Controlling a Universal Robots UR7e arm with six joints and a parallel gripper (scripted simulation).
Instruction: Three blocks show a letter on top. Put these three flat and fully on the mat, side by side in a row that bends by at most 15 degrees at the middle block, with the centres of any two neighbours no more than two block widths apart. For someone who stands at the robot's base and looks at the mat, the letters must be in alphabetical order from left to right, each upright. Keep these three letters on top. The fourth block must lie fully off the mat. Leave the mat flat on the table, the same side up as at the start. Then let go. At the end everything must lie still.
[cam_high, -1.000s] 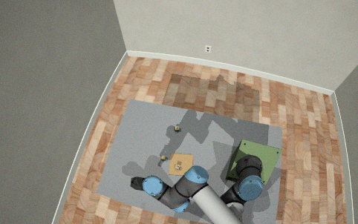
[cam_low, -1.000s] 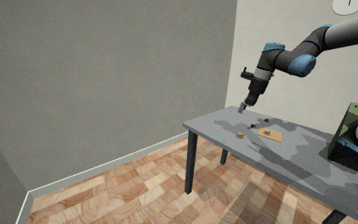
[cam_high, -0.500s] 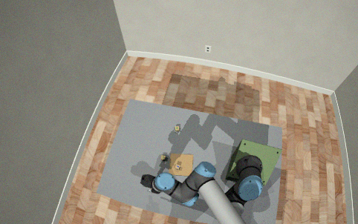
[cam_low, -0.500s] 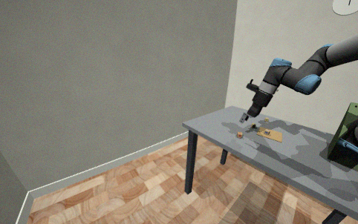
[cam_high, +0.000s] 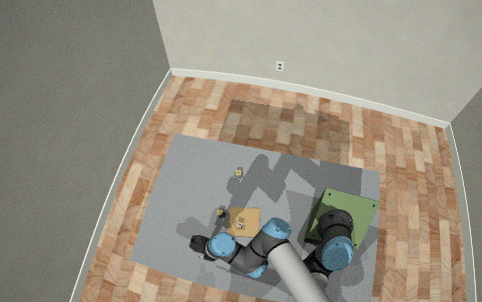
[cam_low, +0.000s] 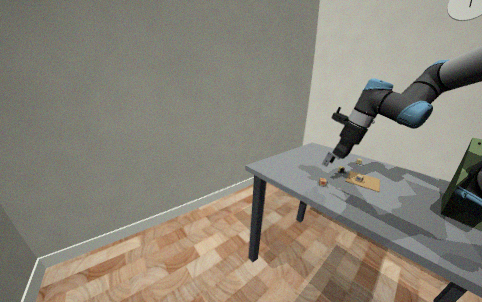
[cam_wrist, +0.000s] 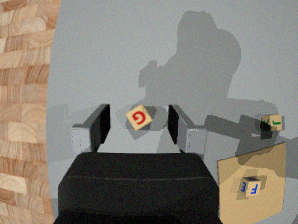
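The arm reaches low over the counter (cam_low: 290, 172), its pincer (cam_wrist: 139, 124) spread wide and empty, pointing down above the G block (cam_wrist: 139, 117). The mat (cam_wrist: 256, 189) lies at four o'clock.

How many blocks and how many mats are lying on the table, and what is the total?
Blocks: 4 (the G block, the block on the mat, the block beside the mat, the far block)
Mats: 1 (the tan mat)
Total: 5
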